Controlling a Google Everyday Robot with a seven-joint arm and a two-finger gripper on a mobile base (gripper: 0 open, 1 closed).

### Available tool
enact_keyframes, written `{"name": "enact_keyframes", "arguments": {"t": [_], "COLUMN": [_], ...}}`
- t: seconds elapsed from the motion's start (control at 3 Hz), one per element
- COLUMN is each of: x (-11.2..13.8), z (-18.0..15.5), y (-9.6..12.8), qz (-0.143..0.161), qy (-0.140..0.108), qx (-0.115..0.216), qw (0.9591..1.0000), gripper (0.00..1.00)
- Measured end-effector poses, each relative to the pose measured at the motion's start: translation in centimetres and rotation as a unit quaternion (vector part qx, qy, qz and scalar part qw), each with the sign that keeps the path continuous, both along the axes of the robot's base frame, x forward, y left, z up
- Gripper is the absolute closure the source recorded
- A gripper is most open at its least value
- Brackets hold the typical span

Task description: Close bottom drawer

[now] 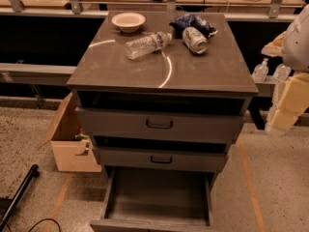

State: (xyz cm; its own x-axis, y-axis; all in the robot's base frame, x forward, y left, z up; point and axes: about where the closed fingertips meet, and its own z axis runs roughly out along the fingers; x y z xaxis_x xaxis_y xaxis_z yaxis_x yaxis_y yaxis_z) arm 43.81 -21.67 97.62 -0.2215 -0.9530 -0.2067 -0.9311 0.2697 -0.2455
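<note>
The grey-brown cabinet (164, 66) has three drawers. The bottom drawer (157, 197) is pulled far out towards me. Its inside is bare, and its short front (149, 224) lies at the lower edge of the view with the handle out of sight. The middle drawer (161, 159) and the top drawer (159, 124) sit nearly shut, each with a black bar handle. My gripper (286, 112), cream-coloured under a white arm segment, hangs at the far right, beside the cabinet's right side but higher than its top and apart from it.
On the cabinet top lie a white bowl (128, 21), a plastic water bottle (147, 44), a can (194, 39) and a blue bag (193, 23). An open cardboard box (72, 139) stands on the floor at left. A black pole (19, 192) lies at lower left. Small bottles (263, 70) stand at right.
</note>
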Motion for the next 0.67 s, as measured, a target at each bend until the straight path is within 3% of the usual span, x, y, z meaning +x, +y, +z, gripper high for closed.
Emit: {"name": "enact_keyframes", "arguments": {"t": [0.33, 0.67], "x": [0.0, -0.9], "z": [-0.1, -3.3], "y": [0.0, 0.0], "qz": [0.000, 0.014], "qy": [0.000, -0.004], "qx": [0.000, 0.003], "qw": [1.0000, 0.9999], "gripper": [0.00, 0.00]}}
